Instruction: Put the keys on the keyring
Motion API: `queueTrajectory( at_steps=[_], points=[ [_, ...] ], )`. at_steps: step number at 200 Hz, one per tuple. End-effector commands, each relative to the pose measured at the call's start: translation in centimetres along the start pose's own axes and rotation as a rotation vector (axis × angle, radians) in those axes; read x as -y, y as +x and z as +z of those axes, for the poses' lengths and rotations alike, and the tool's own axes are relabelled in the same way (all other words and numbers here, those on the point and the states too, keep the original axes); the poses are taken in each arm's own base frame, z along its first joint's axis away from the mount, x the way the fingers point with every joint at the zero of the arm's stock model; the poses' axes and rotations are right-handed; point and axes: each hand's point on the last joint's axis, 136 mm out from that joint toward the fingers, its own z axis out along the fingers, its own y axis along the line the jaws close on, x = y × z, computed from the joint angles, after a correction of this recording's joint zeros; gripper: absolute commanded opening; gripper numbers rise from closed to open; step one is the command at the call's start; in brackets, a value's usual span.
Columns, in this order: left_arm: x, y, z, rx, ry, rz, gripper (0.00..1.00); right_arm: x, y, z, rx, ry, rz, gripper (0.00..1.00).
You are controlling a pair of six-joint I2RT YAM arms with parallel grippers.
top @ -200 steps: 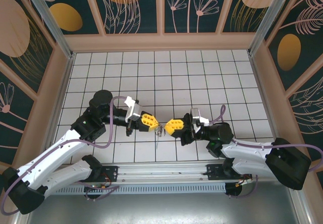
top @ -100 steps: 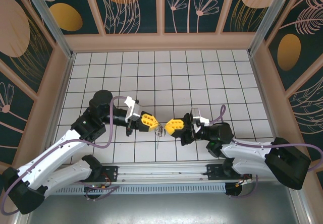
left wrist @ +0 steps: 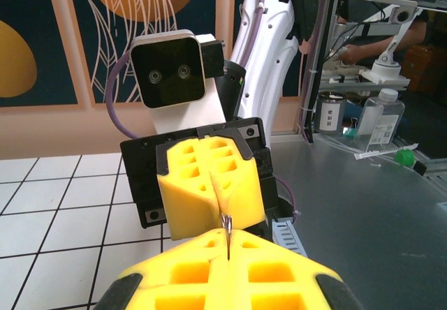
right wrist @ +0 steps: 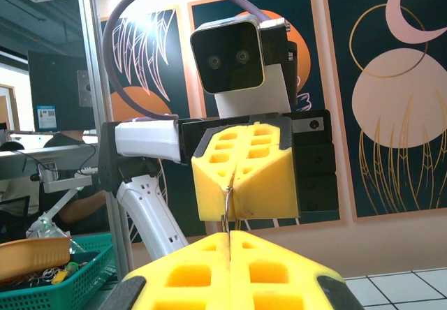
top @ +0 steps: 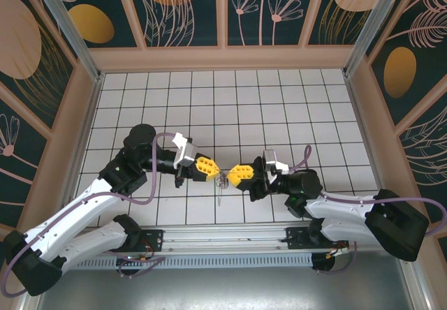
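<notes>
Key (top: 218, 198), thin pale sliver, dangles just nearer than keyring (top: 222, 181). Left gripper (top: 214, 175) touches keyring from left, right gripper (top: 230, 178) from right; both jaws together, pinching its metal. We judge threading under way; next needs fine steady twist.

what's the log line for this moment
left end effector: shut on keyring | right end effector: shut on keyring | pose: tip to tip over tiled table
</notes>
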Motion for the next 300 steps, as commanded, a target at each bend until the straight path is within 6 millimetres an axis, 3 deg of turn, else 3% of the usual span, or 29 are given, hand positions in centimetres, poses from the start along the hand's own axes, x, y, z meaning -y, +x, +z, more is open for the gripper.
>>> queueTrajectory(
  at_steps=[1,240,300],
  points=[
    [-0.1,-0.9,0.0,0.016,0.002,0.028,0.00,-0.3,-2.2,0.6,0.065,-0.021,-0.045,0.00],
    [-0.7,-0.3,0.2,-0.003,-0.010,-0.011,0.00,0.5,-2.9,0.8,0.065,0.050,-0.083,0.00],
    [-1.6,0.0,0.2,0.011,-0.063,-0.013,0.00,1.1,-2.0,0.4,0.044,0.089,-0.067,0.00]
  ],
)
